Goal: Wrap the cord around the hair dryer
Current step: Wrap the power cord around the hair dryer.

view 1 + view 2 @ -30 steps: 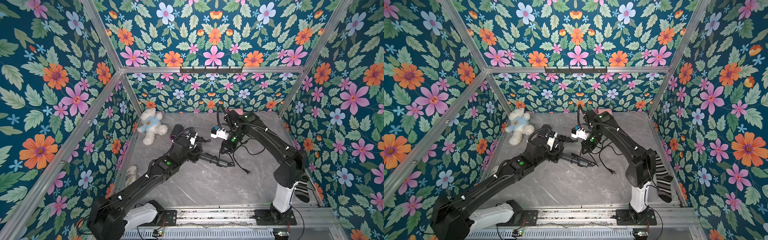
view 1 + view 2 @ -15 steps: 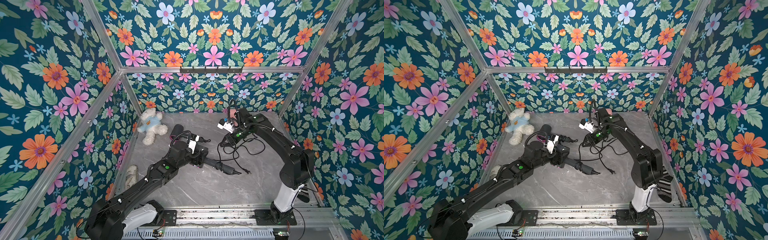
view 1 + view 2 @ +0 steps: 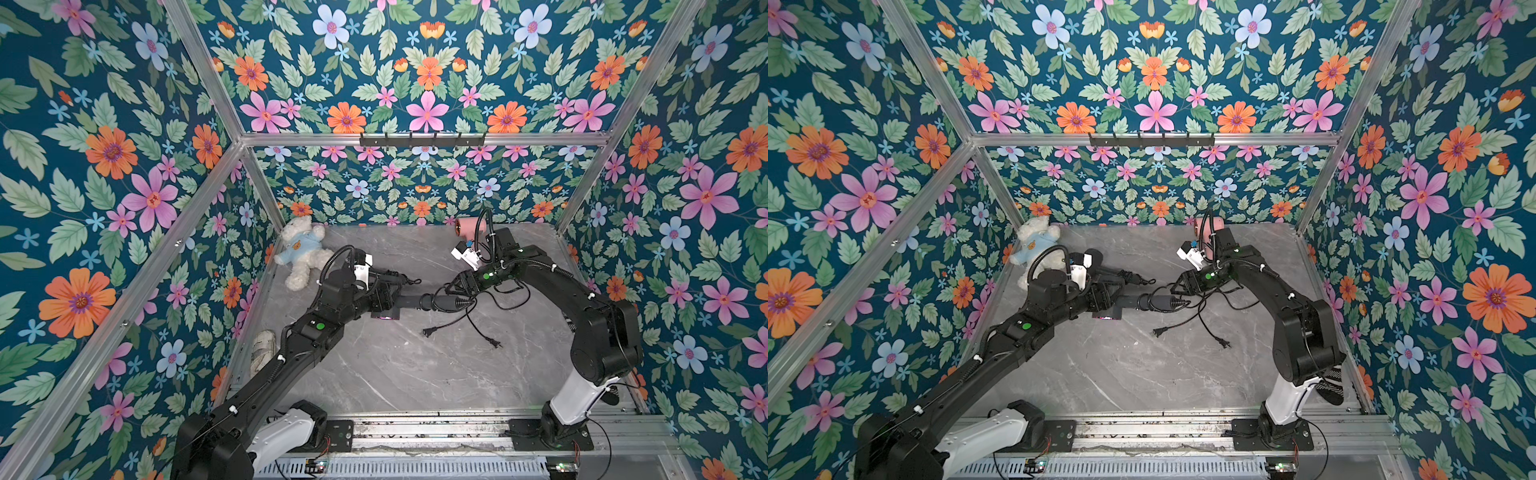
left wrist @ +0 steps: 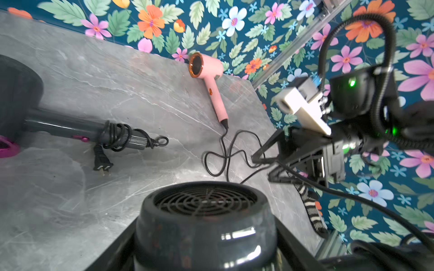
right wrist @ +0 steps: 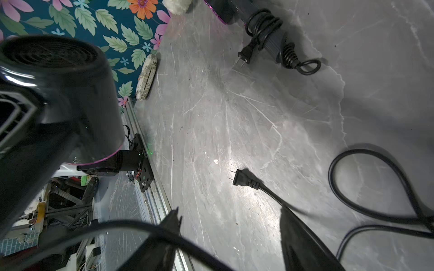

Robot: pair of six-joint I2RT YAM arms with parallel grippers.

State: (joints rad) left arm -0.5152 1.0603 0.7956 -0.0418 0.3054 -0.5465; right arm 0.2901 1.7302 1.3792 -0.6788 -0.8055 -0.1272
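Observation:
My left gripper (image 4: 204,248) is shut on the barrel of a black hair dryer (image 3: 386,307), held above the table; its rear grille (image 4: 204,201) fills the left wrist view. The handle (image 3: 440,302) points toward my right gripper (image 3: 455,286), which stands open just beyond the handle's end. The black cord (image 5: 366,152) is looped round the handle, with its plug (image 3: 430,331) end hanging. One strand crosses in front of a right finger (image 5: 171,225) but is not gripped.
A second dark dryer (image 4: 70,129) with its cord wound round the handle lies behind my left wrist. A pink dryer (image 3: 467,228) is at the back wall, with a thin cord and a plug (image 3: 494,343). Teddy bear (image 3: 301,253) back left, pale case (image 3: 264,353) by the left wall.
My right gripper has opened and let go of the cord, and has come back down to the handle's end. The left arm has swung the dryer's handle up toward it.

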